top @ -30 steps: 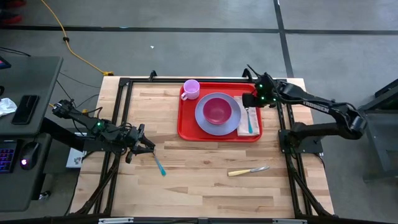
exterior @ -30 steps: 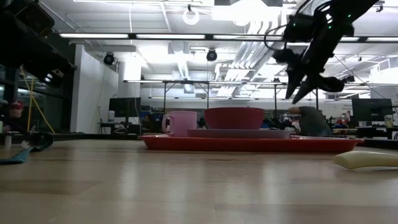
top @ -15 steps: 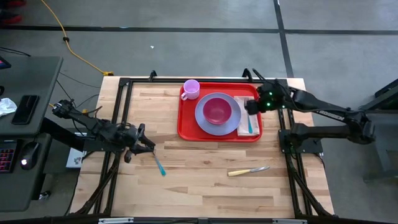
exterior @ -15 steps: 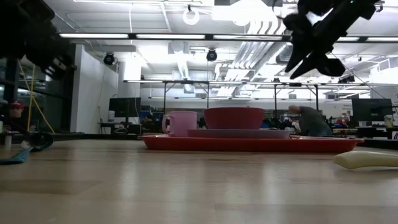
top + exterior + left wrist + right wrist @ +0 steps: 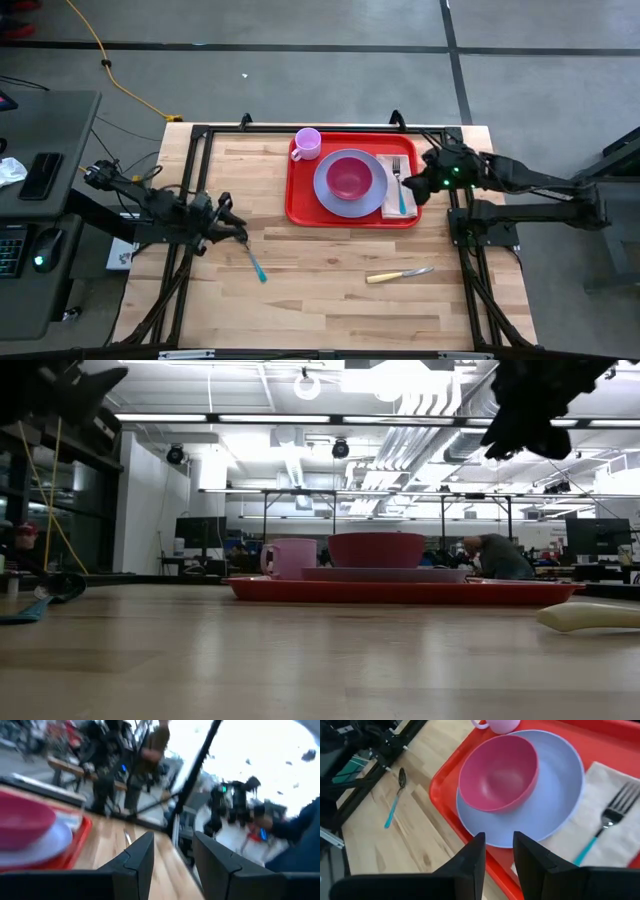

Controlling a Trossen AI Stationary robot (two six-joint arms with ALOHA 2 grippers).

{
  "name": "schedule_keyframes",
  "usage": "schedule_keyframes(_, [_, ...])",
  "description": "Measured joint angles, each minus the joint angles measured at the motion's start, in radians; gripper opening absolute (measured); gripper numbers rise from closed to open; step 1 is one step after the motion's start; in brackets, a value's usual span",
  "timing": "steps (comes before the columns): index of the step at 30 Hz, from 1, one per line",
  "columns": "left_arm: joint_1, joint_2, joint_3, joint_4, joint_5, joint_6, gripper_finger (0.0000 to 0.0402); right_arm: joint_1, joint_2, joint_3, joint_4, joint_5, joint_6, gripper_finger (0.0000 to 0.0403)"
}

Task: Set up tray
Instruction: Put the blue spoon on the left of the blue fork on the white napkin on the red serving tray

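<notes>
Table (image 5: 330, 290): pale wood, dark frame round it. Tray (image 5: 300, 205) sits on the far-centre part of the table, a bit twd the right arm's side; flat, long side across. On tray: blue plate (image 5: 327, 196) w/ pink bowl (image 5: 349, 177) in its middle; pink mug (image 5: 307, 142) at the far-left corner, just beside plate; napkin (image 5: 392, 200) on the right end, touching plate edge, fork (image 5: 399, 184) w/ teal handle lying on it.

Right gripper (image 5: 421, 186) hangs above tray's right rim, empty; fingers (image 5: 472, 865) parted w/ a narrow gap, nothing btwn them. Left gripper (image 5: 235, 232) raised at table's left edge, well apart from tray; fingers (image 5: 137, 862) apart, holding nothing.

Off tray: knife (image 5: 398, 274) w/ cream handle near front-right, spoon (image 5: 256, 263) w/ teal handle just beside left gripper. Person (image 5: 495, 555) in the room behind.
</notes>
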Motion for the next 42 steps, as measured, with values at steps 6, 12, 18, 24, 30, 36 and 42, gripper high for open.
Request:
schedule_keyframes(6, [0.0,0.0,0.001,0.106,-0.085,0.0,0.0166,0.061,-0.108,-0.018,-0.043,0.063,0.026,0.0078])
schedule_keyframes(12, [0.0,0.0,0.001,0.167,-0.098,0.004,0.0166,0.121,-0.211,-0.097,-0.042,0.082,0.096,0.0078])
schedule_keyframes(18, [0.0,0.001,0.002,0.219,-0.135,0.004,0.0166,0.18,-0.293,-0.223,0.083,0.11,0.112,0.0078])
schedule_keyframes(24, [0.0,0.001,0.002,0.247,-0.138,0.004,0.0166,0.211,-0.355,-0.346,0.235,0.112,0.053,0.0078])
schedule_keyframes(30, [0.0,0.001,0.002,0.28,-0.187,-0.02,0.0166,0.225,-0.394,-0.424,0.311,0.117,0.08,0.0078])
schedule_keyframes(36, [0.0,0.002,0.003,0.268,-0.254,-0.162,0.0166,0.225,-0.403,-0.429,0.343,0.133,0.07,0.0078])
schedule_keyframes(42, [0.0,0.035,0.068,0.004,-0.253,-0.413,0.0166,0.225,-0.403,-0.429,0.342,0.14,0.071,0.0078])
